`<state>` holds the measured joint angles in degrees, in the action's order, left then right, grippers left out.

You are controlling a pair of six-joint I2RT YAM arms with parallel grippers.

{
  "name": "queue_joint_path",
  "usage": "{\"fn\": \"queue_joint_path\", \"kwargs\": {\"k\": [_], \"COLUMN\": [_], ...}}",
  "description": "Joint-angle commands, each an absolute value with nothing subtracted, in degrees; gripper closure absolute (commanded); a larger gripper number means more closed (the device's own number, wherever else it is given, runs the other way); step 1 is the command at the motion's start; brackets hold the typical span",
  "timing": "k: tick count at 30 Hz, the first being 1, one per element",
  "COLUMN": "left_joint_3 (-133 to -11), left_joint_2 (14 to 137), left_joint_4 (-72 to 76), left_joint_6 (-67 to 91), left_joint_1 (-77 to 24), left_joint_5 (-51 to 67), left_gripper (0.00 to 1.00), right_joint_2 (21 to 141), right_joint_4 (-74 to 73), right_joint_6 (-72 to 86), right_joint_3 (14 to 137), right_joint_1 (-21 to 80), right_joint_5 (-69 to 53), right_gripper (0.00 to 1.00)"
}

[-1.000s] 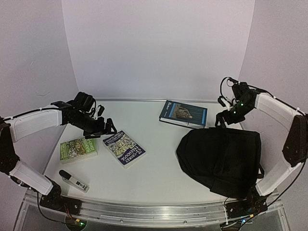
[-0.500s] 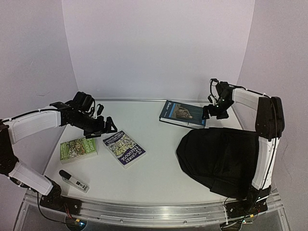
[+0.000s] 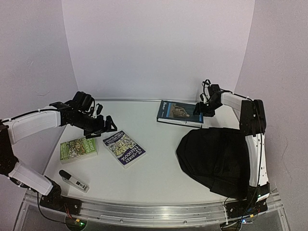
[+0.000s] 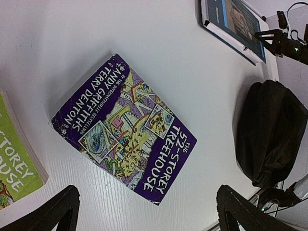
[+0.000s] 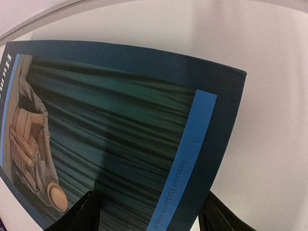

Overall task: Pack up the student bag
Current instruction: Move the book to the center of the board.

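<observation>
The student bag (image 3: 221, 159), a large black backpack, lies at the right of the table and also shows in the left wrist view (image 4: 269, 130). A dark blue book (image 3: 179, 111) lies at the back, left of the bag's top. My right gripper (image 3: 198, 111) is open just above that book's right end; in the right wrist view the book (image 5: 120, 120) fills the frame between the open fingers of the gripper (image 5: 151, 216). My left gripper (image 3: 107, 127) is open and empty, hovering over a purple book (image 3: 124, 148), "The 52-Storey Treehouse" (image 4: 125, 139).
A green book (image 3: 78, 149) lies left of the purple one, with its corner in the left wrist view (image 4: 17, 168). A black and white marker-like object (image 3: 73, 180) lies near the front left edge. White walls close in the table at the back and sides.
My right gripper has swung left from above the bag's top to the blue book's right end. The left arm has barely moved.
</observation>
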<state>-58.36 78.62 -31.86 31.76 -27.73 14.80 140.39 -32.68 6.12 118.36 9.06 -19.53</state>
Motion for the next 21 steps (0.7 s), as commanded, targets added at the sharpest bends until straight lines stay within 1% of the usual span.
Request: {"fn": "queue_joint_path", "kwargs": {"k": [1,3,7,11,15,19,21], "left_joint_3": [-57.89,-58.47,-61.13,-64.05,-64.43,-65.09,-66.51], "left_joint_2": [77.49,78.61,81.76,84.82,86.8,89.79,91.51], "left_joint_4": [-29.31,-29.18,-29.15,-28.81,-26.54,-23.26,-22.7], "left_joint_6": [32.84,32.82,33.0,34.1,36.01,36.28,34.91], "left_joint_1": [-27.95,-27.95,-27.95,-27.95,-27.97,-27.96,-28.45], "left_joint_5": [13.24,12.92,12.33,12.5,13.39,17.46,18.82], "left_gripper": [0.0,0.0,0.0,0.0,0.0,0.0,0.0], "right_joint_2": [145.79,146.82,149.01,151.87,155.95,156.51,152.65], "right_joint_4": [-33.49,-33.59,-33.82,-33.63,-33.38,-33.34,-33.5], "right_joint_6": [2.21,0.97,1.23,7.87,12.72,15.54,15.46], "right_joint_3": [122.97,124.82,127.92,131.42,138.0,143.99,142.82], "right_joint_1": [12.19,13.43,16.87,20.96,25.56,27.56,27.08], "right_joint_5": [-21.87,-22.38,-23.34,-26.54,-28.95,-30.41,-30.52], "right_gripper": [0.37,0.4,0.4,0.4,0.38,0.31,0.25]}}
